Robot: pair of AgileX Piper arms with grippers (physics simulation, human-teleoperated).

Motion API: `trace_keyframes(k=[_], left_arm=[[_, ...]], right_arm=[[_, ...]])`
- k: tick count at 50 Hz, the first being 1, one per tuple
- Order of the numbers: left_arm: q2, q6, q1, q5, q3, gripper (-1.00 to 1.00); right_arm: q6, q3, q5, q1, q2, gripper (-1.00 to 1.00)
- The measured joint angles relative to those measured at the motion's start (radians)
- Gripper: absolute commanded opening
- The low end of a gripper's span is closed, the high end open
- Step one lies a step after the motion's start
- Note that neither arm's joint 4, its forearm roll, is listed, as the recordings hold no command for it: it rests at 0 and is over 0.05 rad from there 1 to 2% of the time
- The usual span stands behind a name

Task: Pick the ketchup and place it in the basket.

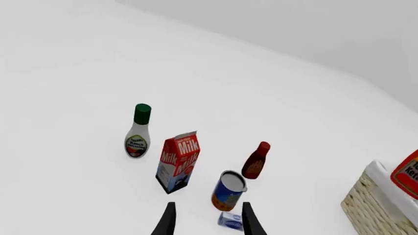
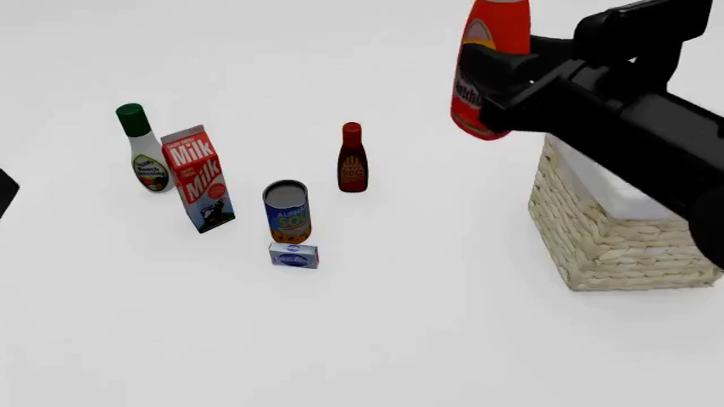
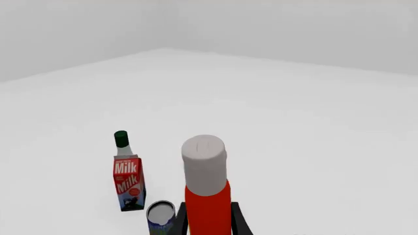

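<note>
1. The ketchup (image 2: 489, 68), a smooth red-orange squeeze bottle with a white cylindrical cap, hangs upright in the air beside the basket's near-left corner, pinched between the right gripper's (image 2: 498, 80) jaws.
2. The basket (image 2: 616, 237) is square, of woven straw-coloured wicker with a white lining; its inside is hidden.
3. The left gripper's (image 1: 207, 220) jaws stand spread, holding nothing, well to the left of a can (image 1: 228, 190) and a small box (image 1: 230, 220) on the table (image 2: 430, 322).
</note>
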Motion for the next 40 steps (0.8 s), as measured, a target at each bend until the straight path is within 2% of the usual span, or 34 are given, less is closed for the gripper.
trace_keyframes(k=[21,40], left_arm=[[-0.142,0.007,0.049,-0.025,0.091,1.0],[-0.174,0.003,0.055,-0.04,0.128,1.0]], right_arm=[[0.023,-0.007,0.028,-0.158,-0.057,-1.0],[0.028,-0.01,0.046,-0.281,-0.084,-1.0]])
